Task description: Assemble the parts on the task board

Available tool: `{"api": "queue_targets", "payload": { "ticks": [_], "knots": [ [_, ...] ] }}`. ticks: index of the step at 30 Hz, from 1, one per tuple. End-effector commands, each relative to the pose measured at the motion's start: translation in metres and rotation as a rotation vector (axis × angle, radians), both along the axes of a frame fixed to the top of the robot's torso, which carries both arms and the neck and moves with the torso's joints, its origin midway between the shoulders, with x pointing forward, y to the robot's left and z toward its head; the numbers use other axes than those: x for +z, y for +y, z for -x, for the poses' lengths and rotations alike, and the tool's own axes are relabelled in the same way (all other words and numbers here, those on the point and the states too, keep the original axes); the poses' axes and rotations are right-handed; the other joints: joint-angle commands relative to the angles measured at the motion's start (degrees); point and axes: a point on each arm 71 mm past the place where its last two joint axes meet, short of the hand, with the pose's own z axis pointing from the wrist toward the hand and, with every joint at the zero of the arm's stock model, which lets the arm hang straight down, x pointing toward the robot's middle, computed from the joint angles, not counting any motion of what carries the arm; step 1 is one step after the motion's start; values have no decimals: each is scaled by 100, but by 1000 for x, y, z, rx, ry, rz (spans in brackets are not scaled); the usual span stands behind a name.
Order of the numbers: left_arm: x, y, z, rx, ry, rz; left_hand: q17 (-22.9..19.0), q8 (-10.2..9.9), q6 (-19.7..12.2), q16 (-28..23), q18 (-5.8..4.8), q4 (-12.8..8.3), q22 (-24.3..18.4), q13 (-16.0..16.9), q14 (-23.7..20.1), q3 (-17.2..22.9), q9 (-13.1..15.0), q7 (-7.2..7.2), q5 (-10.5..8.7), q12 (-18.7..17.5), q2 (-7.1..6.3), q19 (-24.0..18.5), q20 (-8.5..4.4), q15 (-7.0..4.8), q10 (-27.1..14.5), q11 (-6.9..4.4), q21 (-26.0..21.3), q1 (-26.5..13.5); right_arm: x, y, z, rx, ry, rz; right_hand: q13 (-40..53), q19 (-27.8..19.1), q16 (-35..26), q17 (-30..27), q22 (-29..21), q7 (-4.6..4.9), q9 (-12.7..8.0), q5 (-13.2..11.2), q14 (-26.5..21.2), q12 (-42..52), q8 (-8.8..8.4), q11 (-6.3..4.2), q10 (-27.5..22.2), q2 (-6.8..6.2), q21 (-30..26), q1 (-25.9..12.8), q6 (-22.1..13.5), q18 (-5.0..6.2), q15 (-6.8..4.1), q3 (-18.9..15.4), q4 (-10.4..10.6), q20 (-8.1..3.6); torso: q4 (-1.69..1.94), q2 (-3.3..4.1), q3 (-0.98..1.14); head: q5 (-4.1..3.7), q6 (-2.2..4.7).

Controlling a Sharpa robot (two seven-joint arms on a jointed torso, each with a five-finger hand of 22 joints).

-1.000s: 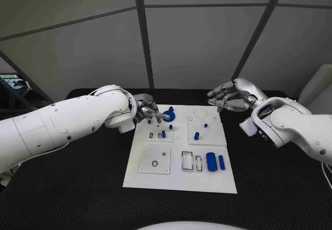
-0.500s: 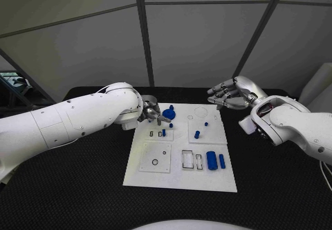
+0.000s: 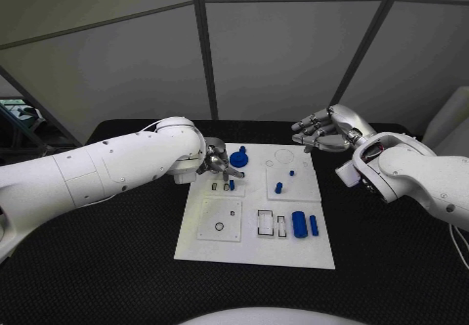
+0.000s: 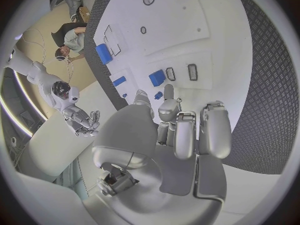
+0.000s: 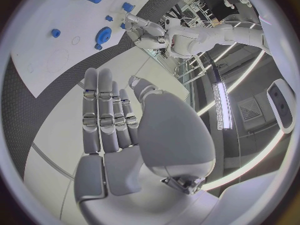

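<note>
So on my feed the white rectangular task board (image 3: 256, 250) sits flat in the middle of the black textured table (image 3: 97, 271), long side running away from the robot. The small blue plastic parts are spread over it: a round blue disc-shaped part (image 3: 238, 160) at the far left of the board, a couple of short blue pegs (image 3: 278, 187) standing in the far right panel, and 2 blue blocks, one wide (image 3: 299, 225) and one narrow (image 3: 314, 225), lying side by side at the near right next to some black-outlined slots (image 3: 265, 224).

The silver left hand (image 3: 217, 165) is down over the far left corner of the board, right beside the disc, fingers curled and pointing at the board. In the left wrist view a small blue part (image 4: 158, 95) is right at the fingertips (image 4: 169, 92), but I honestly can't tell if it's pinched or just sitting there.

The silver right hand (image 3: 325, 133) hangs above the far right corner, off the board's edge, fingers loosely apart and nothing in it; the right wrist view shows the palm bare.
</note>
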Motion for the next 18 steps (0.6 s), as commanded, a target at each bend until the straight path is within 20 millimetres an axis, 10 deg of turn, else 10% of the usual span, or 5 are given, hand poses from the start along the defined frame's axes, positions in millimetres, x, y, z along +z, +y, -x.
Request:
{"api": "queue_targets", "payload": {
  "ticks": [1, 18],
  "knots": [
    [-2, -1, 2, -30, 32, -40, 1362, 27, -34, 22, -409, -14, -15, -24, 562, -27, 17, -34, -19, -23, 31, 32, -13, -55, -38, -17, 13, -49, 1, 1, 0, 1, -3, 2, -5, 42, -24, -8, -5, 28, 4, 34, 14, -37, -22, 1, 28, -19, -29, -38, 9, 22, 6, -33, -13, 3, 0, -5, -5, -5, -2],
    [-3, -6, 4, -51, 45, -46, 1381, 79, -69, 36, -414, -42, 18, -6, 567, -13, 100, -41, 12, -17, 74, 42, -17, -59, -43, -22, 27, 32, 0, 2, -2, 4, 2, 5, -39, 52, -57, -15, -24, 29, 6, 51, 22, -49, -22, 3, 33, -15, -57, -39, 15, 23, 8, -37, -17, 5, 1, -2, 3, -2, -6]
  ]
}}
